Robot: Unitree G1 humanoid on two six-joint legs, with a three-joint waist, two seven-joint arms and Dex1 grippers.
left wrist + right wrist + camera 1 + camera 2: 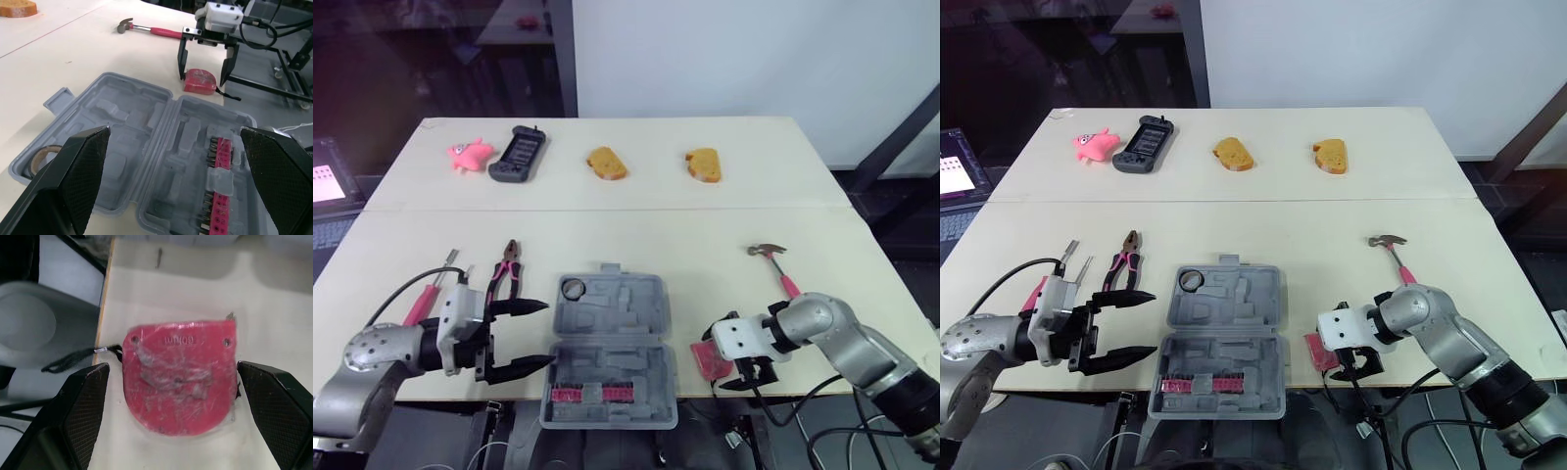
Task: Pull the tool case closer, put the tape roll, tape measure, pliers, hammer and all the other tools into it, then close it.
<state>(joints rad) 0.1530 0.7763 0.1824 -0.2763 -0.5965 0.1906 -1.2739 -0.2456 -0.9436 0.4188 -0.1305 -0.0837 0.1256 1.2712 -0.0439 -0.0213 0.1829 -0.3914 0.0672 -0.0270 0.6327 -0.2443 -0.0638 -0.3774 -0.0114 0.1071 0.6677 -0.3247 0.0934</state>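
The grey tool case (617, 323) lies open at the table's front centre, with the tape roll (574, 288) in its far left corner and red bits (592, 394) in the near half. My left gripper (548, 333) stands open just left of the case, holding nothing. The pliers (506, 274) and a pink-handled screwdriver (426, 299) lie behind it. My right gripper (204, 73) is open, its fingers straddling the red tape measure (181, 374) near the front edge, right of the case. The hammer (773, 262) lies further back on the right.
On the far half of the table (705, 211) sit a pink toy (470, 154), a black handheld device (518, 154) and two bread slices (606, 163) (703, 164). A black cord trails from the tape measure over the front edge.
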